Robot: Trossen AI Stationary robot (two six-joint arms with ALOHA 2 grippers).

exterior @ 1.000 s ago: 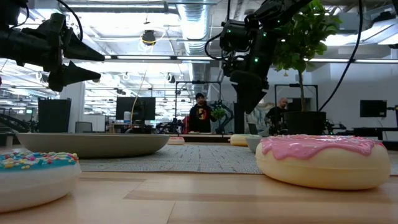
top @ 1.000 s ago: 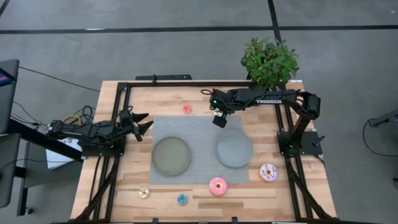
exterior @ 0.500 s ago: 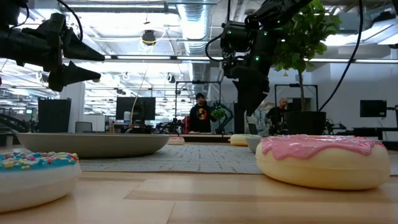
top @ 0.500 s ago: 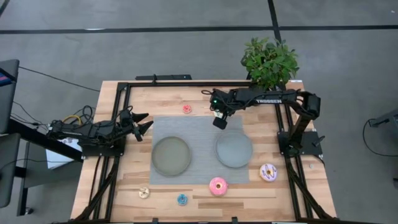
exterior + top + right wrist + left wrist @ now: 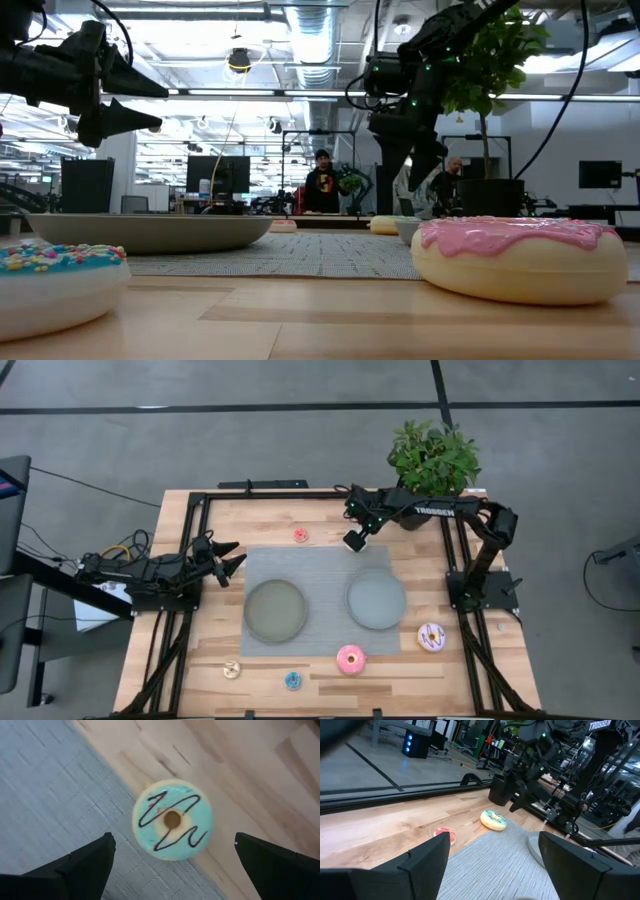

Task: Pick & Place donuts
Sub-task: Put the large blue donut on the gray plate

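The desk [image 5: 200, 650] carries a grey mat [image 5: 320, 565] with two bare plates [image 5: 276, 610], and the donuts lie scattered around them. Of the larger ones, the pink donut [image 5: 351, 658] and the white-purple donut [image 5: 432, 637] sit near the front edge. The mint donut [image 5: 172, 820], iced with a dark squiggle, lies flat at the mat's far edge, partly on fabric and partly on wood. The right claw [image 5: 352, 543] hangs directly above it, released, one finger out to each side, touching nothing. The left claw [image 5: 232, 557] waits released at the mat's left side. The mint donut looks like a light, rigid toy with a glossy top, so it would likely skate or tip if pinched on the icing. The safer hold is probably across the full ring, fingers low on the outer wall at opposite sides; the hole seems too small to enter. The mat's edge under it may make it rock. The tiny red donut [image 5: 300, 534], cream donut [image 5: 231, 670] and blue donut [image 5: 292, 680] would need a finer pinch.
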